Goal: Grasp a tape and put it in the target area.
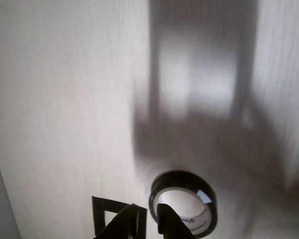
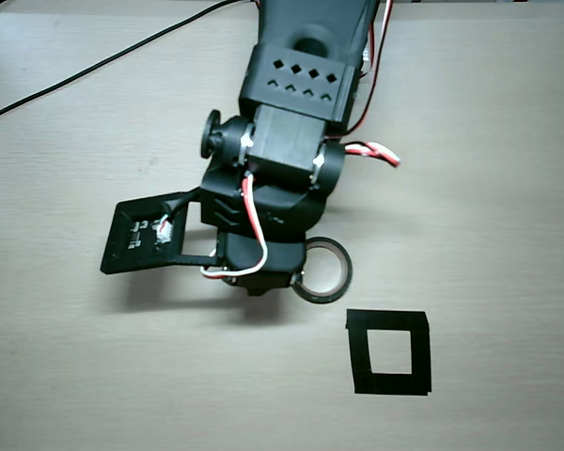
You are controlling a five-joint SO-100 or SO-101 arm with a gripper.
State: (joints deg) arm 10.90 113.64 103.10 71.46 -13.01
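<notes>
A black roll of tape (image 1: 209, 209) with a white inner face lies low in the wrist view. My gripper (image 1: 152, 226) straddles its left rim, with one finger (image 1: 170, 225) inside the ring and the other outside, not yet closed on the wall. In the overhead view the tape (image 2: 346, 272) sticks out to the right from under the gripper (image 2: 301, 278). The target area is a black tape square outline (image 2: 388, 320), apart from the roll, below and to its right. In the wrist view a corner of that square (image 1: 98, 216) shows left of the fingers.
The light wooden table (image 2: 508, 188) fills both views. A black cable (image 2: 122, 54) runs across the top left in the overhead view. The arm's camera mount (image 2: 141, 237) juts out to the left, and red and white wires (image 2: 378, 152) loop at its right.
</notes>
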